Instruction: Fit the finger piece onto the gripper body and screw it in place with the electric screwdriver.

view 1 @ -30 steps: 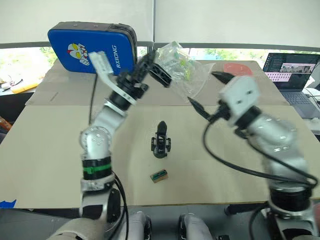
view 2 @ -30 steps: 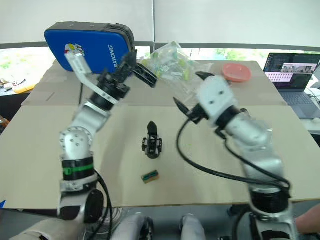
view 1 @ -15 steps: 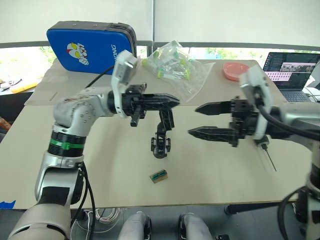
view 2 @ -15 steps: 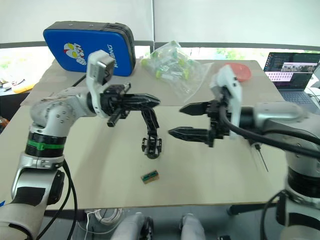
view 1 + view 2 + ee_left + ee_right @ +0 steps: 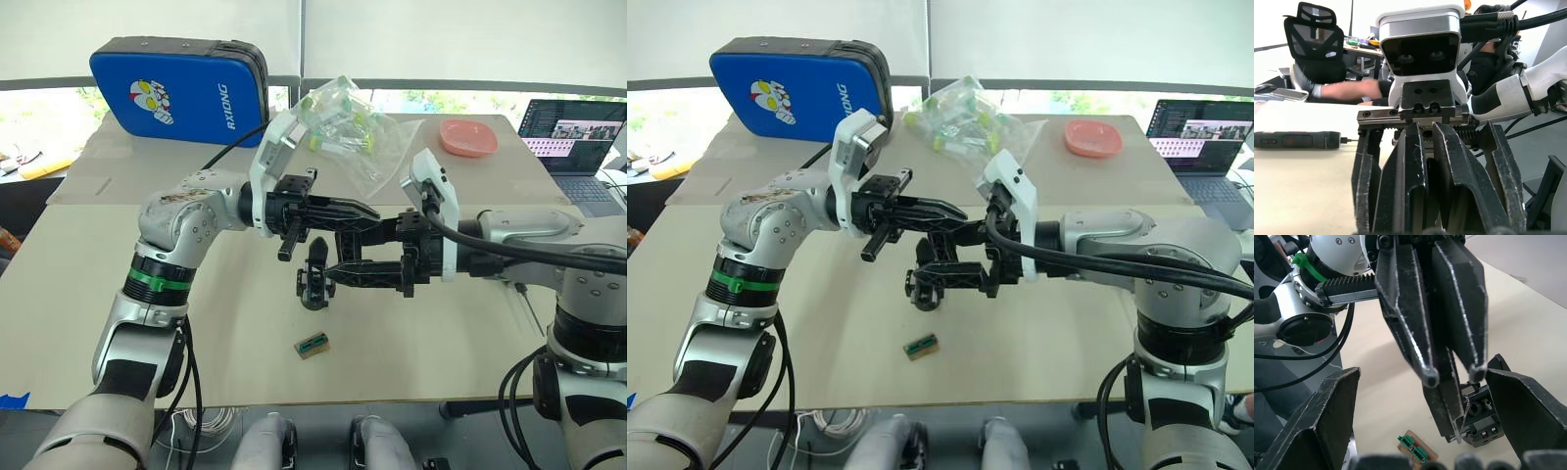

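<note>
The gripper body [image 5: 315, 284] stands on the tan table [image 5: 118, 294], its one finger pointing up. My left gripper [image 5: 375, 212] reaches in from the left just above it. It is shut on the finger piece [image 5: 1447, 409], a flat black wedge hanging blunt end down toward the gripper body [image 5: 1481, 423]. My right gripper [image 5: 343, 250] comes from the right and is open wide, with one finger on each side of the left gripper's fingers. The electric screwdriver [image 5: 1293, 139] lies flat on the table behind the right arm. Its thin bit [image 5: 526, 311] shows past that arm.
A small tan-and-green block [image 5: 313, 345] lies in front of the gripper body. At the back are a blue case [image 5: 176, 88], a clear bag of parts [image 5: 348, 137] and a pink dish [image 5: 465, 137]. A laptop [image 5: 578, 137] sits at the right, and a seated person [image 5: 1327, 83] is beyond the table.
Both grippers came down from near the bag. In the last half second they closed in from apart, and the right gripper's open fingers now straddle the left gripper's fingers above the gripper body.
</note>
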